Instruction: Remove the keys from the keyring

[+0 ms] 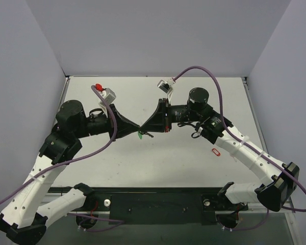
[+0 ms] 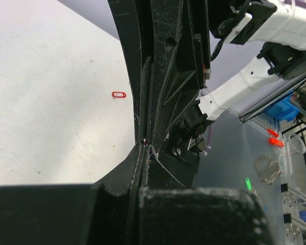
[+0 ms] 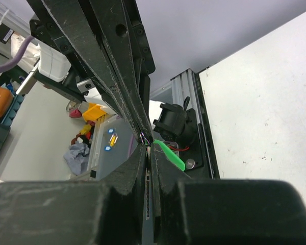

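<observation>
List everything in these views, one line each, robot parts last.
keyring fob: one, bright green, sticking out where the two gripper tips meet.
key: one, small and dark, beside the green fob.
oval tag: one, red outline, flat on the table beside the right arm.
table: one, white, under both arms.
cables: two, purple, one along each arm.
left gripper: one, black, shut, tip to tip with the right.
right gripper: one, black, shut.

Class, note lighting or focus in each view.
Top external: even light, faint shadows on the white table. Left wrist: left gripper blurred at its base, red oval outline piece sharp. Right wrist: right gripper blurred at its base, bright green plastic fob sharp.
</observation>
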Controlling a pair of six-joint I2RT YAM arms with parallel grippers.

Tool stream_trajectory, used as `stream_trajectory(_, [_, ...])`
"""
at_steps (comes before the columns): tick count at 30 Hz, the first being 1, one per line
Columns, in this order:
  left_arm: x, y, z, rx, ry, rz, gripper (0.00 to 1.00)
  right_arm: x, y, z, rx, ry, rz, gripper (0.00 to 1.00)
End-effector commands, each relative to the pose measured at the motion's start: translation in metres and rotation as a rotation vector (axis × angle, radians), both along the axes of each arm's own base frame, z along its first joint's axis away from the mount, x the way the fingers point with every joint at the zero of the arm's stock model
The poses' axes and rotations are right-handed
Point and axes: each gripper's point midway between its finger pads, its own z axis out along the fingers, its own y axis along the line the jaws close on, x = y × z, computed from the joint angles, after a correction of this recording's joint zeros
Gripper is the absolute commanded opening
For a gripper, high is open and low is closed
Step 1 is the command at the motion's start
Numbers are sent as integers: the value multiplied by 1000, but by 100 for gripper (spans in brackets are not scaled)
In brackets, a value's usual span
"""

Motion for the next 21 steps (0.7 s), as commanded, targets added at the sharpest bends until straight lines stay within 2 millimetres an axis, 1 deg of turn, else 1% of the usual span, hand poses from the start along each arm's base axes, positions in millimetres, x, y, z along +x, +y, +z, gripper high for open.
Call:
stream_trajectory(1, [-25, -12, 6, 17, -34, -159, 0, -9, 16, 12, 37, -78, 34, 0])
stream_trajectory(6, [-30, -11, 3, 38, -29, -185, 0, -12, 17, 8, 14, -87, 43, 0])
stream_trajectory(11, [-28, -10, 0, 60, -28, -173, 0, -11, 17, 6, 4, -90, 42, 0])
stream_trajectory(15, [-24, -7, 4, 54, -33, -131, 0, -12, 16, 5, 0, -95, 39, 0])
stream_trajectory(16, [-24, -6, 5, 50, -37, -124, 1, -13, 16, 5, -2, -94, 41, 0])
stream_trajectory(17, [-22, -6, 8, 44, -43, -106, 5, -13, 16, 5, -2, -94, 41, 0])
stream_trajectory(18, [-22, -4, 10, 38, -52, -95, 5, -13, 15, 6, 0, -96, 39, 0])
stream_trajectory(21, [-17, -1, 16, 20, -64, -45, 12, -12, 14, 6, -1, -100, 33, 0])
